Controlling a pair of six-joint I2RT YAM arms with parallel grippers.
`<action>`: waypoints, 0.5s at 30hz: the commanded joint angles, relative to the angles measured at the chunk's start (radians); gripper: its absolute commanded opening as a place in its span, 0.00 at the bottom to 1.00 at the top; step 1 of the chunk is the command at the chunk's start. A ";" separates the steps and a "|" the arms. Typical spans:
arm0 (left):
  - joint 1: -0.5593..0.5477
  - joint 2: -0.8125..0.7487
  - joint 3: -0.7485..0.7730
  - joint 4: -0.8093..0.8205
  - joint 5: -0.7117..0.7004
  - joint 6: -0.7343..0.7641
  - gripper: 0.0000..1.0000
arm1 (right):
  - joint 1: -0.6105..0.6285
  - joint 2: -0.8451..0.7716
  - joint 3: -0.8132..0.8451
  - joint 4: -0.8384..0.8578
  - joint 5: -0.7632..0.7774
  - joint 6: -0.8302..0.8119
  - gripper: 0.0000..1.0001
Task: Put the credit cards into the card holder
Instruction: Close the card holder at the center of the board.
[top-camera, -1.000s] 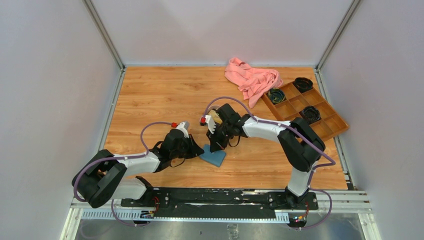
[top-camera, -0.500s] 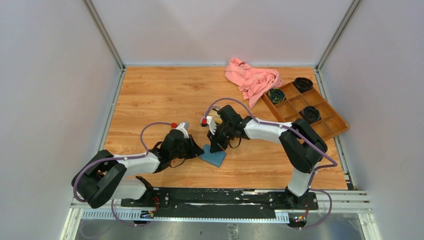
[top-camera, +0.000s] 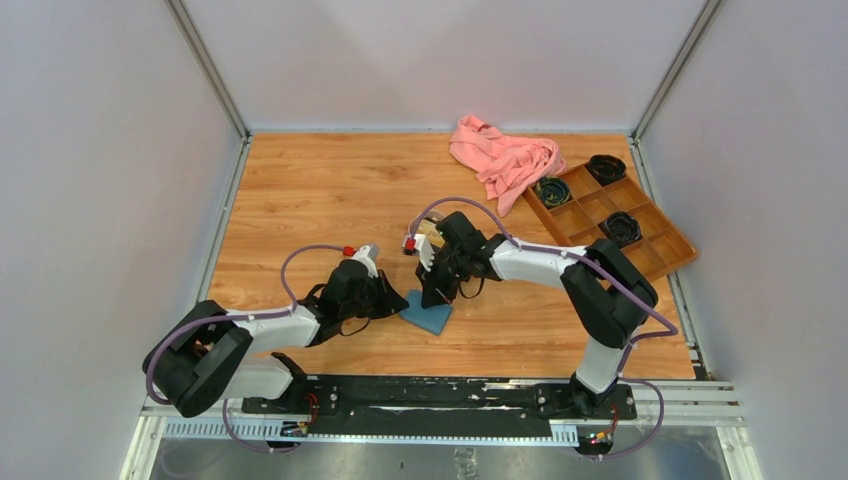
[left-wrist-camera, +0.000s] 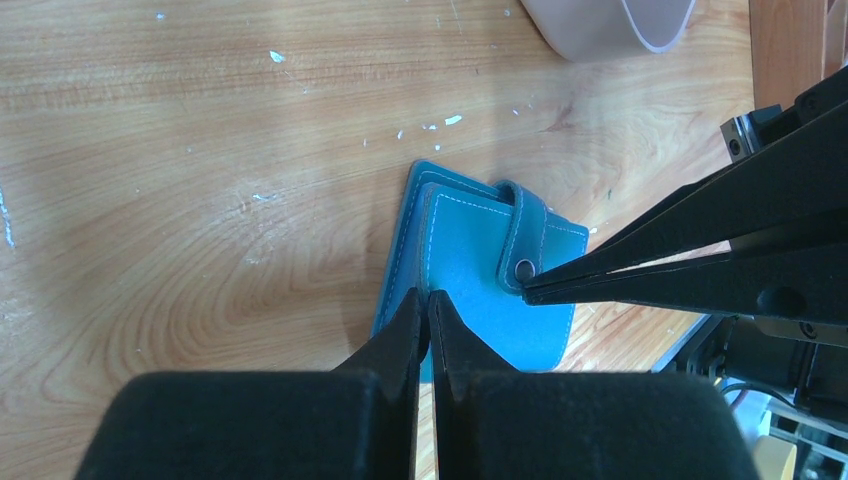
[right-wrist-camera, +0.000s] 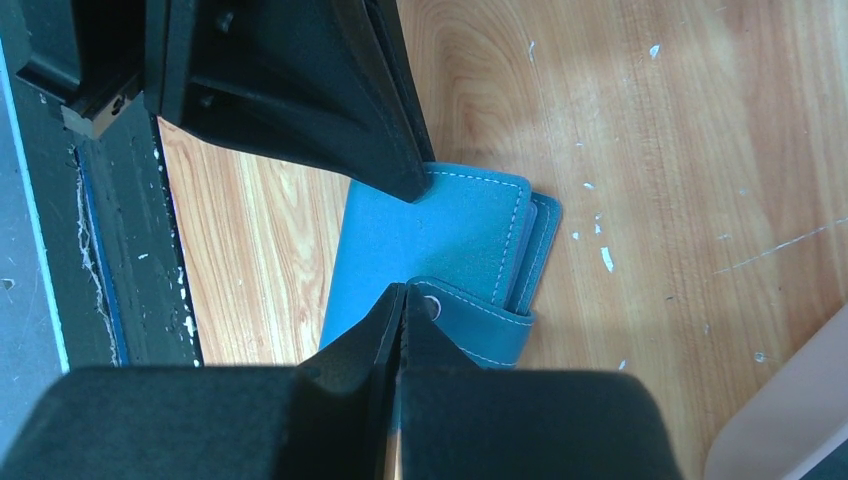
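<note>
The teal-blue card holder (top-camera: 429, 317) lies closed on the wooden table between the two grippers, its strap with the round snap button (left-wrist-camera: 524, 267) folded over the top. My left gripper (left-wrist-camera: 428, 297) is shut, its tips resting on the holder's near edge. My right gripper (right-wrist-camera: 403, 290) is shut, its tips on the holder right beside the snap strap (right-wrist-camera: 480, 325). Each gripper's fingers show in the other's wrist view. The credit cards are not clearly in view; only a tan patch (top-camera: 430, 236) shows behind the right wrist.
A pale pinkish-rimmed tray (left-wrist-camera: 610, 25) stands just beyond the holder, mostly hidden by the right arm in the top view. A pink cloth (top-camera: 503, 158) lies at the back. A brown compartmented box (top-camera: 610, 215) with dark round items sits at the right.
The right arm's elbow has shifted very slightly to the right. Both grippers and the card holder stay where they were.
</note>
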 joint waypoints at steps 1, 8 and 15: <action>-0.004 -0.011 -0.026 -0.043 -0.042 0.007 0.00 | 0.019 0.026 -0.026 -0.041 -0.016 0.022 0.00; -0.003 -0.023 -0.032 -0.043 -0.042 0.005 0.00 | -0.010 0.051 -0.048 -0.018 -0.050 0.065 0.00; -0.003 -0.033 -0.036 -0.044 -0.048 0.004 0.00 | -0.049 0.067 -0.086 0.028 -0.086 0.115 0.00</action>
